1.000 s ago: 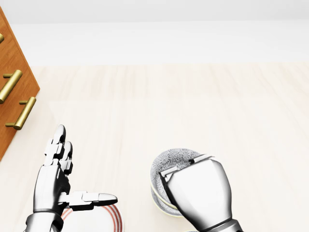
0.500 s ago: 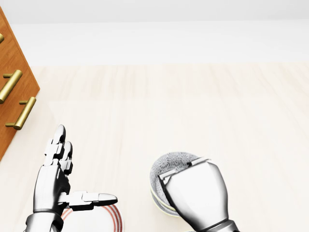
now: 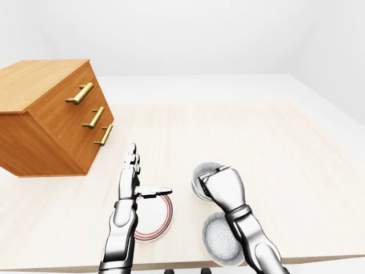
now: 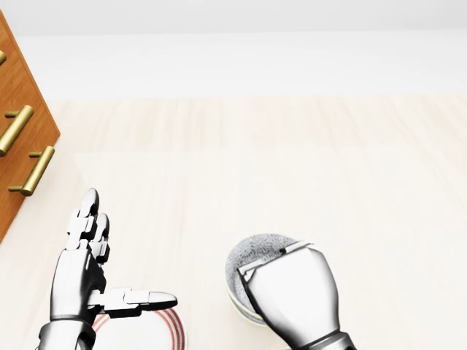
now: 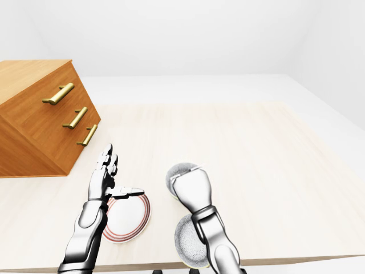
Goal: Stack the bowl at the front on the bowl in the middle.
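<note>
A grey speckled bowl (image 4: 249,257) sits mid-table in the head view. My right hand (image 4: 268,259) covers its near side, fingers curled over the rim and shut on it; the fingertips below are hidden. A second grey speckled bowl (image 3: 220,244) lies nearer the table's bottom edge in the left-eye view, partly behind my right forearm. To its left is a white bowl with red rings (image 3: 154,221). My left hand (image 3: 147,174) hovers over that bowl, open, fingers straight up and thumb pointing right.
A wooden chest of drawers (image 3: 51,120) with brass handles stands at the left of the pale wooden table (image 3: 268,142). The table's near edge (image 3: 319,260) runs along the bottom of the left-eye view.
My right hand has drifted down and slightly left in the head view, and the grey bowl under it has shifted with it. The left hand has not moved.
</note>
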`<state>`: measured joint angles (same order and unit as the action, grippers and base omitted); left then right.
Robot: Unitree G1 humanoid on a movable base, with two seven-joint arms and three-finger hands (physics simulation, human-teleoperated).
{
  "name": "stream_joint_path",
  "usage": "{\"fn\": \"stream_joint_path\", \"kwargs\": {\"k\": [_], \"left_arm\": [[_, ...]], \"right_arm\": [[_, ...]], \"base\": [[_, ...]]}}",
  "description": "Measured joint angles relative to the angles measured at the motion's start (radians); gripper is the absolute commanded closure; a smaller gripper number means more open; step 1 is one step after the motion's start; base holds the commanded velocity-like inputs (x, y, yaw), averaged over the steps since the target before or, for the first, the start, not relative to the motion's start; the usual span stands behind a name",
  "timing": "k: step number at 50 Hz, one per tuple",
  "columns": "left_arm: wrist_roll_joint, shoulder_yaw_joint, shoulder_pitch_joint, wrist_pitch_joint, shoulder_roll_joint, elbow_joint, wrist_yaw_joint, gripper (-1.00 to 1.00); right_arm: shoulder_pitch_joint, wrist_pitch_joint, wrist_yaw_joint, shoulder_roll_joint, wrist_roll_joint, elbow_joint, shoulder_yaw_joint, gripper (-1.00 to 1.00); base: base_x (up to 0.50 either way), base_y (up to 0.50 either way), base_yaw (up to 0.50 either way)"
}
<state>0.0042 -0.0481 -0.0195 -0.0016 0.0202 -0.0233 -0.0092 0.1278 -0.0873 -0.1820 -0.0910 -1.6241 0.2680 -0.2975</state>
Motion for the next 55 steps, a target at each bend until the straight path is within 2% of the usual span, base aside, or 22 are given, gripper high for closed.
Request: {"fn": "stream_joint_path", "kwargs": {"k": [55], "left_arm": [[-0.001,-0.001,0.0,0.0,0.0,0.002,0.002,-1.0]], "right_arm": [[-0.018,0.0,-0.014,-0.004,-0.019,-0.048,0.018,1.0]], "base": [[0.0,0.0,0.0]]}}
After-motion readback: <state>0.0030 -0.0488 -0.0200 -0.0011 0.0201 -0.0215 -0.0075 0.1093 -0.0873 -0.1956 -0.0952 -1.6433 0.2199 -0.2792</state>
